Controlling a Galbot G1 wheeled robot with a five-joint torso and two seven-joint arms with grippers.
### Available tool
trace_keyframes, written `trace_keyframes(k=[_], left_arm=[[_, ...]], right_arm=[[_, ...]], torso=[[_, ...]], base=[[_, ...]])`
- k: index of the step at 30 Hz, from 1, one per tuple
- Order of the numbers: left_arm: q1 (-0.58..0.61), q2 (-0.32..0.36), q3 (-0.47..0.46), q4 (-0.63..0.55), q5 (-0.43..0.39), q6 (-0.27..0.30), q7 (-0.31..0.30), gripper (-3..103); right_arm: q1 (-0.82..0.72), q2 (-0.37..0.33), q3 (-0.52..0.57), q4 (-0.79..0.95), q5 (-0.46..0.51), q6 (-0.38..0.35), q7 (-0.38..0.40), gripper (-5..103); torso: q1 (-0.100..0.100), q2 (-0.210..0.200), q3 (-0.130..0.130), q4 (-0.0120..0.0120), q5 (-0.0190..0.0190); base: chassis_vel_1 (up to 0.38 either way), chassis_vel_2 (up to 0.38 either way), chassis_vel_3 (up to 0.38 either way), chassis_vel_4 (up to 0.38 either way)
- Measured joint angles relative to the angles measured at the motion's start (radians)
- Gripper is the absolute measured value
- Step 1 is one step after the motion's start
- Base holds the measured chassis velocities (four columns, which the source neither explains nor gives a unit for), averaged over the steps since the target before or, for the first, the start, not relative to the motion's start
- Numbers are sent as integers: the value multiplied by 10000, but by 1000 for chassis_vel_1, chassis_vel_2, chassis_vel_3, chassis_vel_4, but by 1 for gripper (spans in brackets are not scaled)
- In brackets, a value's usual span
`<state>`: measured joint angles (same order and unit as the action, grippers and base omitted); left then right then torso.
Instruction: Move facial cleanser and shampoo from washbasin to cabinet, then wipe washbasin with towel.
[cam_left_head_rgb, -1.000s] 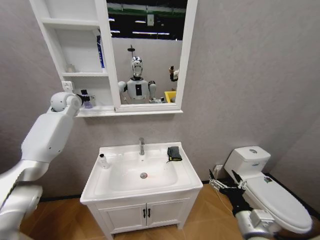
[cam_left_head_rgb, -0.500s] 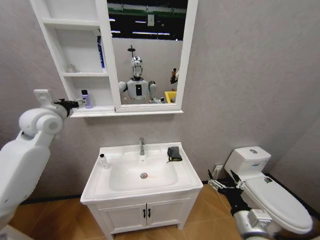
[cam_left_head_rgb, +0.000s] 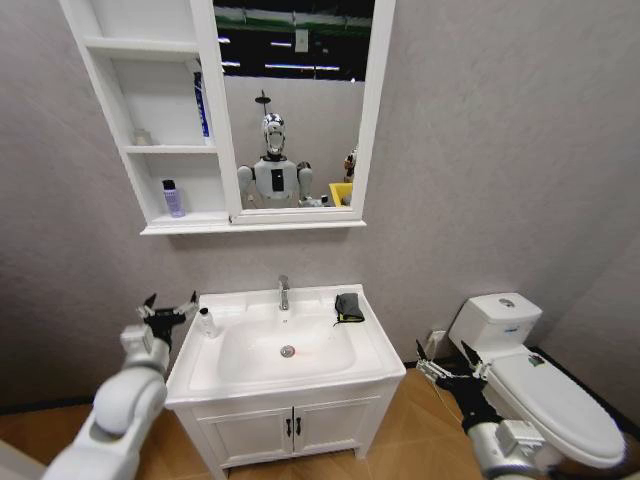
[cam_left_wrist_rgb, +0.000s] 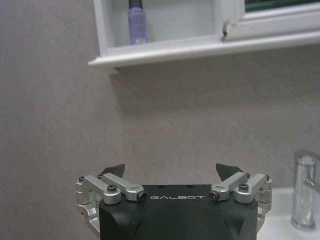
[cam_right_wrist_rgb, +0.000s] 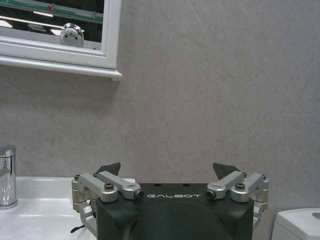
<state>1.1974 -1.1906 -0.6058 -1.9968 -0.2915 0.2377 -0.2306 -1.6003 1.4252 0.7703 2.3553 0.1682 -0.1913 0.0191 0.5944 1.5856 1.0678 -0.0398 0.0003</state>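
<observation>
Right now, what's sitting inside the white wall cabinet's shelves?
The white three-shelf wall cabinet holds a purple bottle with a dark cap on its bottom shelf and a small pale item, too small to identify, on the middle shelf. The top shelf's floor is hidden from the head view.

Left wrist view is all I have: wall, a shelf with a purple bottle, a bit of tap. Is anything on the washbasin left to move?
Observer: Yes. In the head view a small white bottle stands on the left rim of the washbasin.
Operator: Where's the left gripper relative to it?
Observer: The left gripper is open, just outside the basin's left edge. It is beside the bottle and not touching it.
Operator: Right arm?
Observer: The right gripper is open and sits low between the vanity and the toilet.
</observation>
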Motion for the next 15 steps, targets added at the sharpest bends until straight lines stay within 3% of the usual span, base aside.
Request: trace_keyframes(k=[2,5,7,15], left_arm=[[166,-610,267,604,673,-484,306,100],[15,-872,511,1075,885,-582,284,100],[-604,-1216,836,2035,1167,-556,-19,100],[-2294,-1528,1081,4120,1286,-329,-1025,100]], right_arm=[[75,28,-127,-14,-56,0,-11,100],[127,35,-190,-14,-85,-2,-14,100],[167,33,-211,-3,-99,-15,-19,100],[-12,15,12,27,-38,95,-17,100]], torso=[[0,-1,0,0,0],[1,-1,1,0,0],[1,-1,1,-4,-1],[3,-2,3,-2,-3]], base=[[0,0,0,0],[0,0,0,0],[0,0,0,0],[0,0,0,0]])
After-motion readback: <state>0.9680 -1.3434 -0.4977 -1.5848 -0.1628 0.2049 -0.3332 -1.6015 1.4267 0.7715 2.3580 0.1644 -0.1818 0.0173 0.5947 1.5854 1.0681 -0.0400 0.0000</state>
